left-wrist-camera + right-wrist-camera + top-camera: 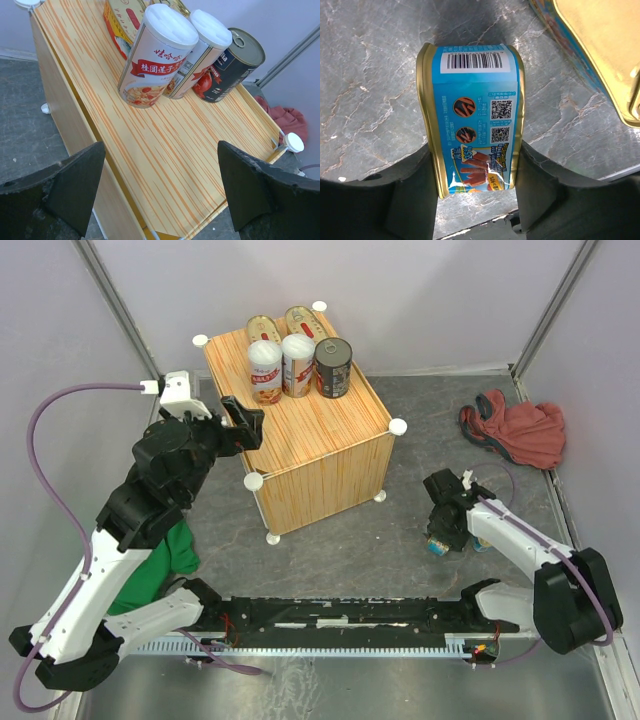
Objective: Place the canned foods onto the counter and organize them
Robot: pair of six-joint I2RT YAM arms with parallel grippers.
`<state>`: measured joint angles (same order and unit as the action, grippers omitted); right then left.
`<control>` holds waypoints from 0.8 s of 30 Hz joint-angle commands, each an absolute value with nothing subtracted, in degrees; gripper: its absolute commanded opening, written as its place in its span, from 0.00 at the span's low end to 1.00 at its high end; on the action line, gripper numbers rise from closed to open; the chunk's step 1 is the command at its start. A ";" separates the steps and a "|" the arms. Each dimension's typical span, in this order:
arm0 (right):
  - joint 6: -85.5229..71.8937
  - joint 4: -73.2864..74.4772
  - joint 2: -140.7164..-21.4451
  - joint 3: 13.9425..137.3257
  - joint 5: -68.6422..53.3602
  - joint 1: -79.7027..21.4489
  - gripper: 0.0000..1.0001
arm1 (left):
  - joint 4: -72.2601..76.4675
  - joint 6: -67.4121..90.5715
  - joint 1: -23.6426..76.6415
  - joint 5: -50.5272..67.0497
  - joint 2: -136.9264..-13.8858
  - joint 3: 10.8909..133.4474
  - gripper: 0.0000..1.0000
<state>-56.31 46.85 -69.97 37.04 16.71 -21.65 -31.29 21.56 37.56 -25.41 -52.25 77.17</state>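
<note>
Canned foods sit in two groups. Five are on the large light-wood-grain counter with white round knobs (320, 445) in the upper middle of the top view. All five are crowded at its far end: a left oval gold tin with a red label (262, 328) and a right oval gold tin (303, 319) at the back, and in front of them a row made up of a left tall white-lidded can (265, 371), a right tall white-lidded can (298, 365) and a dark round can (333, 367), each close beside its neighbour. The other two are on the grey marbled tabletop (400, 530) at the right of that view. In the right wrist view, a rectangular gold tin with blue sides (472, 100) stands on its narrow edge with the barcode at the top. The right gripper (475, 150) is clamped on this tin, a finger pressed against each gold face. A second rectangular tin (592, 55) lies just beside it at the upper right of the frame. The left gripper (160, 185) hangs over the counter's near bare end, jaws spread wide and holding nothing. A crumpled red cloth (515, 430) lies at the right edge and a green cloth (165, 560) at the lower left, partly under the left arm.
</note>
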 commanded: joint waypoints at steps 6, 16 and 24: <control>-54.49 44.89 -61.36 35.73 12.99 -21.77 0.36 | -31.02 22.94 37.18 -26.25 -51.02 78.22 0.99; -51.49 47.67 -46.34 40.77 2.84 -21.82 0.19 | -31.41 23.37 37.17 -25.85 -51.22 78.57 0.99; -51.28 45.17 -40.56 52.19 -9.11 -22.45 0.16 | -31.20 23.90 37.18 -24.79 -52.10 78.73 0.99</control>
